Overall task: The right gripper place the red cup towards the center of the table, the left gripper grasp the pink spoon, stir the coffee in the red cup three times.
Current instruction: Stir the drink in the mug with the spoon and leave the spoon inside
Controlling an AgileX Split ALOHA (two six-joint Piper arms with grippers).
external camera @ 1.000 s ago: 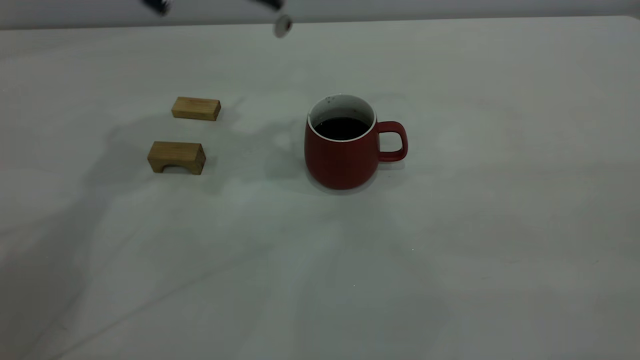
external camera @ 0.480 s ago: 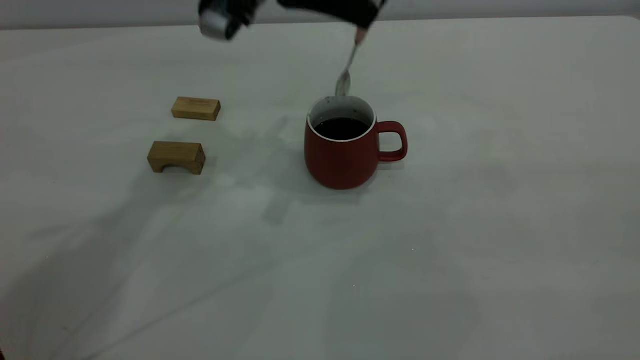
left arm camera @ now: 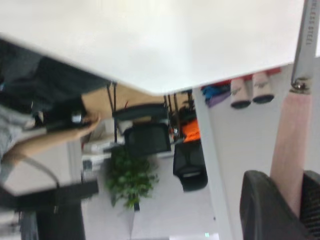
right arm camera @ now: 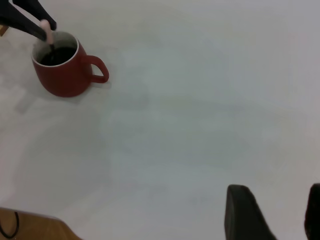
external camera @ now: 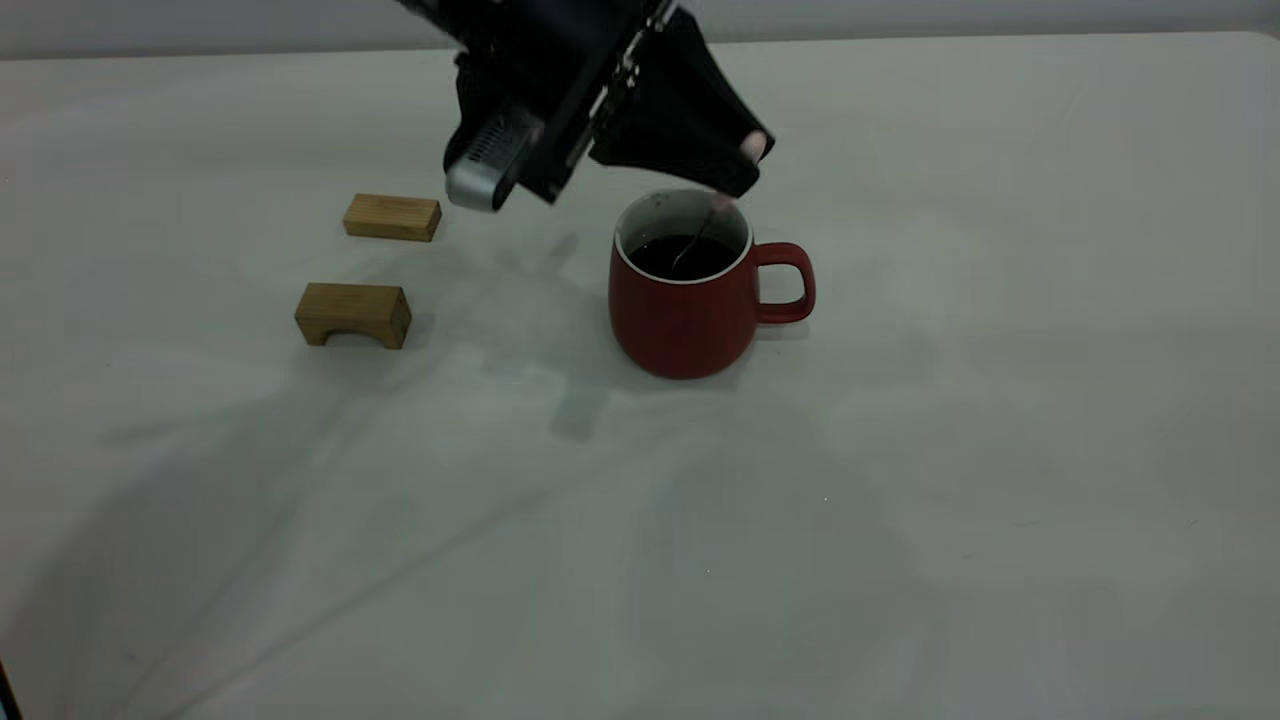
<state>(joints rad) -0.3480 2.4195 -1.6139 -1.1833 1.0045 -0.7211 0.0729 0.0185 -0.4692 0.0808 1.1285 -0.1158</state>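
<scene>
The red cup point(external camera: 690, 315) stands near the middle of the table point(external camera: 900, 520), its handle toward the right, with dark coffee point(external camera: 690, 262) inside. My left gripper point(external camera: 742, 170) hangs just above the cup's rim, shut on the pink spoon point(external camera: 756, 147). The spoon's metal neck slants down into the coffee. In the left wrist view the pink spoon point(left arm camera: 292, 140) handle sits pinched between the fingers point(left arm camera: 267, 210) of the left gripper point(left arm camera: 296, 205). My right gripper point(right arm camera: 277, 215) stays open over bare table, far from the red cup point(right arm camera: 65, 77).
Two wooden blocks lie left of the cup: a flat one point(external camera: 392, 217) and an arched one point(external camera: 353, 314). Beyond the table edge the left wrist view shows chairs point(left arm camera: 150, 135), a plant point(left arm camera: 130, 177) and a person's arm point(left arm camera: 45, 140).
The left gripper has dropped into view from the top edge with the spoon. The spoon's bowl went from above the cup's back rim down into the coffee. The cup stayed put.
</scene>
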